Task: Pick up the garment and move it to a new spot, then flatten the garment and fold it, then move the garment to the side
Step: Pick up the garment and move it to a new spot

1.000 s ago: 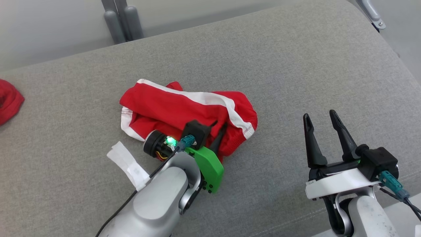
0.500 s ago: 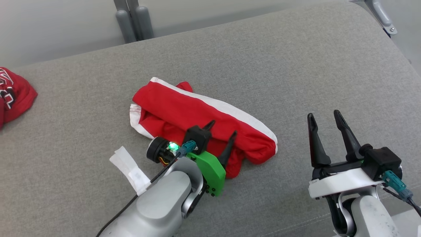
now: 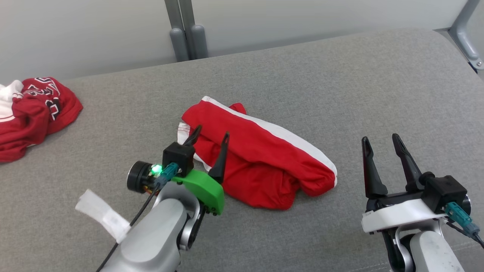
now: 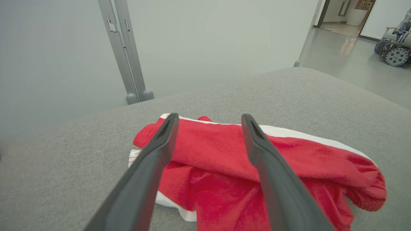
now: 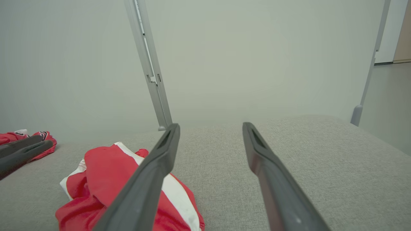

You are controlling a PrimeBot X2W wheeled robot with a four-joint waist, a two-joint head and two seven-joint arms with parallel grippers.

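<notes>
Two dark-fingered tools stand with their jaws spread wide, gripping nothing. In the head view the left tool point(image 3: 212, 131) hangs over the left end of the red garment point(image 3: 261, 158), which lies crumpled with a white stripe along its far side, around the middle of the grey upholstered surface point(image 3: 340, 75). Whether its fingertips touch the cloth I cannot tell. The right tool point(image 3: 380, 137) sits towards the near-right corner, apart from the garment. That view also catches a second red-and-white garment point(image 3: 34, 109) at the left edge. The left wrist view adds the white hem along the garment's near-left fold and a wheeled machine point(image 4: 395, 48) across the floor. The right wrist view shows the left tool's fingers point(image 5: 22, 150) sideways.
</notes>
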